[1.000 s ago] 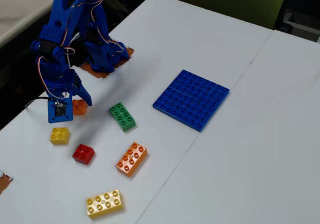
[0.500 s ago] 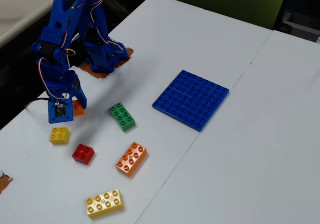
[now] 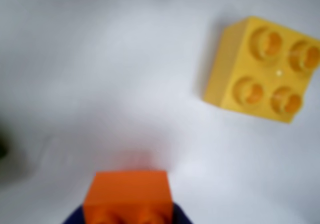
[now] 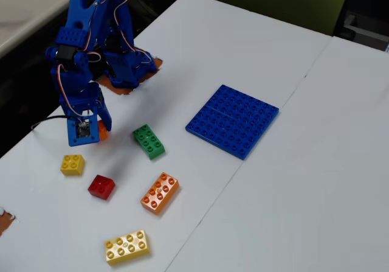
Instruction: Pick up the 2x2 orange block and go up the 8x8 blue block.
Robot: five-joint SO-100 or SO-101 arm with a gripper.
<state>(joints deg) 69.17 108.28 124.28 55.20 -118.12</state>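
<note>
Jaws closed on the 2x2 orange block (image 3: 128, 194) at left of the fixed view; 8x8 blue block (image 4: 233, 120) flat on the table (image 4: 292, 199), centre-right

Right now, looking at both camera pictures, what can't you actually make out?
- Hand: fixed view, the wrist camera housing hides its fingers; wrist view shows only dark blue bits beside the orange block, so the grip is unclear.
- Orange block: bottom edge crops it in the wrist view; only a sliver shows behind the hand in the fixed view.
- Yellow square brick: blurred in the wrist view.
- Baseplate: outside the wrist view.
</note>
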